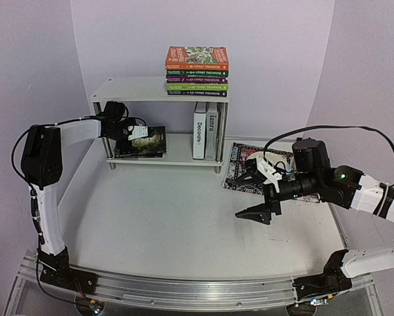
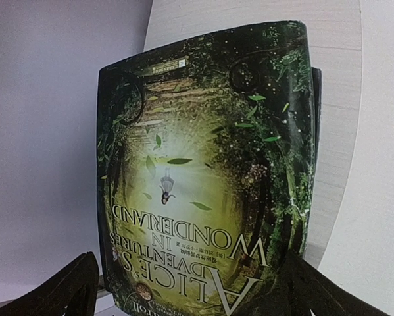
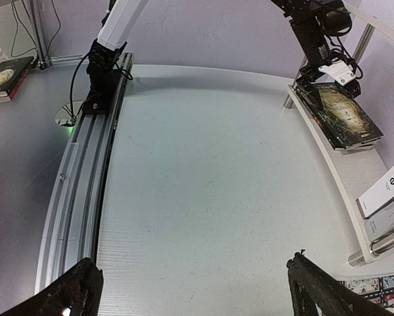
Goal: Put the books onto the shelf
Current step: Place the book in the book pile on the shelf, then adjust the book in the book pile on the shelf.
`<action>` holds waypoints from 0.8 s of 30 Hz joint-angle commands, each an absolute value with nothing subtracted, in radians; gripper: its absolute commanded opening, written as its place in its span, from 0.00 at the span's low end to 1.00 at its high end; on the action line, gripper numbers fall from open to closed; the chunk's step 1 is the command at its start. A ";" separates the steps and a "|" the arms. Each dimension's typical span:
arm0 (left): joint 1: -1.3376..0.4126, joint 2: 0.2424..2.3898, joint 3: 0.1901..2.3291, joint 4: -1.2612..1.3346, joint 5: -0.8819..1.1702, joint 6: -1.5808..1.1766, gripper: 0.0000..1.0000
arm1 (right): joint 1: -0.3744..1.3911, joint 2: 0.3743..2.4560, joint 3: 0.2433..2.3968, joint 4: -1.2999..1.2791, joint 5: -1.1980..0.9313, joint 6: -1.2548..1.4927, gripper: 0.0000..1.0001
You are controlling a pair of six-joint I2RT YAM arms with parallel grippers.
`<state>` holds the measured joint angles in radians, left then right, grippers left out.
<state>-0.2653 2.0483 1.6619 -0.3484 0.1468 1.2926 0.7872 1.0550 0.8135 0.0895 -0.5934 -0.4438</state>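
The white shelf [image 1: 183, 155] stands at the back. A stack of colourful books [image 1: 197, 71] lies on its top board. The upright "Decorate" [image 1: 200, 130] and the grey book [image 1: 212, 130] stand on the lower board. A dark green Alice book [image 2: 203, 151] lies flat on that board's left, on top of another dark book. My left gripper [image 1: 132, 138] hovers at its left end, open, with a finger on each side of the cover [image 2: 191, 258]. My right gripper [image 1: 256, 216] hangs open over bare table [image 3: 195, 260], holding nothing.
A black patterned book [image 1: 249, 168] lies on the table right of the shelf, behind my right gripper. Chrome shelf legs [image 3: 371, 243] stand at the lower board's corners. The aluminium rail [image 1: 183, 289] runs along the near edge. A book [image 3: 6, 76] lies beyond the rail.
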 commanded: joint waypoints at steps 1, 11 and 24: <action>-0.263 2.024 1.666 -0.359 0.182 1.300 0.98 | 0.790 1.047 0.824 0.097 -0.617 -0.433 0.98; -0.275 1.968 1.668 -0.369 0.213 1.287 1.00 | 0.791 1.050 0.824 0.097 -0.617 -0.434 0.98; -0.277 1.948 1.670 -0.382 0.254 1.249 1.00 | 0.790 1.043 0.819 0.097 -0.617 -0.433 0.98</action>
<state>-0.2722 2.0216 1.6508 -0.3779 0.2138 1.2797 0.7872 1.0550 0.8135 0.0895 -0.5941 -0.4438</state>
